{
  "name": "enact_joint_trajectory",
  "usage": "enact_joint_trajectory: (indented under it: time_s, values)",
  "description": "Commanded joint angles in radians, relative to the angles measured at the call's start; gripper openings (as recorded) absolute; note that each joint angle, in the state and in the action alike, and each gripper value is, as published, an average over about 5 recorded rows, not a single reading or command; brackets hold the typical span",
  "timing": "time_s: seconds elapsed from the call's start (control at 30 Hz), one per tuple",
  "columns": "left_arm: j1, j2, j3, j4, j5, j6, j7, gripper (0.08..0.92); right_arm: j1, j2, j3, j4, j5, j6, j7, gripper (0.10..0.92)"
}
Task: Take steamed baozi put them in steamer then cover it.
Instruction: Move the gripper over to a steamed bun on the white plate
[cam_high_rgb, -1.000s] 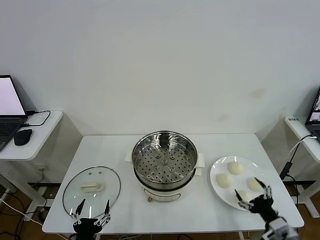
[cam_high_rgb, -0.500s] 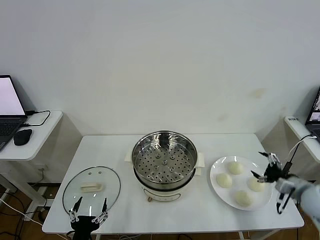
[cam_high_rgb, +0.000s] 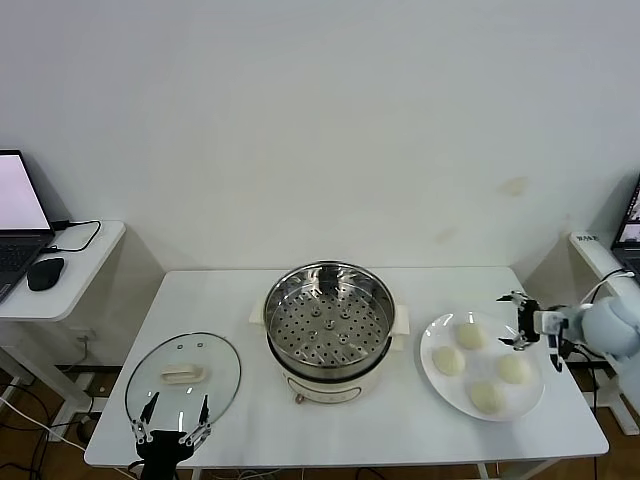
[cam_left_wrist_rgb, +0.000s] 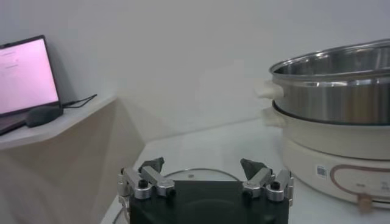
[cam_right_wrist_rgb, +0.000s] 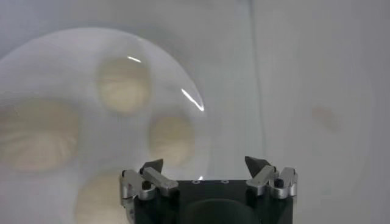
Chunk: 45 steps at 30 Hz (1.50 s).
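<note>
Moved: right pincer (cam_high_rgb: 517, 321) has swung from the near edge to the plate's (cam_high_rgb: 436, 380) far-right rim, wide, empty.
Left pincer (cam_high_rgb: 170, 425): wide, parked by cover (cam_high_rgb: 183, 381).
Baozi (cam_high_rgb: 470, 336): four on plate, beside empty steamer (cam_high_rgb: 329, 312).
Handling: likely soft, light; pinch gently across the sides.

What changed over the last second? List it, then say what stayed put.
The right gripper, open and empty, sank from the plate's near edge and swung out to its far right rim. Nothing was grasped. The left gripper barely moved. Four buns, steamer and lid stayed put.
</note>
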Motion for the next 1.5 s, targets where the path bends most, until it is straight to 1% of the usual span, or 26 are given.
enact_joint_trajectory:
  time_s: [0.03, 0.3, 0.8, 1.5]
  values:
    - [-0.001, 0.0, -0.001, 0.004, 0.002, 0.002, 0.0, 0.823, 0.261, 0.048, -0.261, -0.16, -0.007, 0.038, -0.096, 0.823]
    - [-0.01, 0.003, -0.01, 0.008, 0.002, -0.001, -0.001, 0.823, 0.287, 0.144, -0.313, -0.248, -0.052, 0.046, -0.112, 0.823]
    - [-0.014, 0.006, -0.02, 0.015, 0.0, -0.003, 0.002, 0.823, 0.254, 0.221, -0.299, -0.324, -0.107, 0.017, -0.109, 0.817]
    - [-0.015, 0.004, -0.021, 0.009, 0.001, -0.003, 0.0, 0.823, 0.262, 0.216, -0.317, -0.338, -0.118, 0.002, -0.132, 0.642]
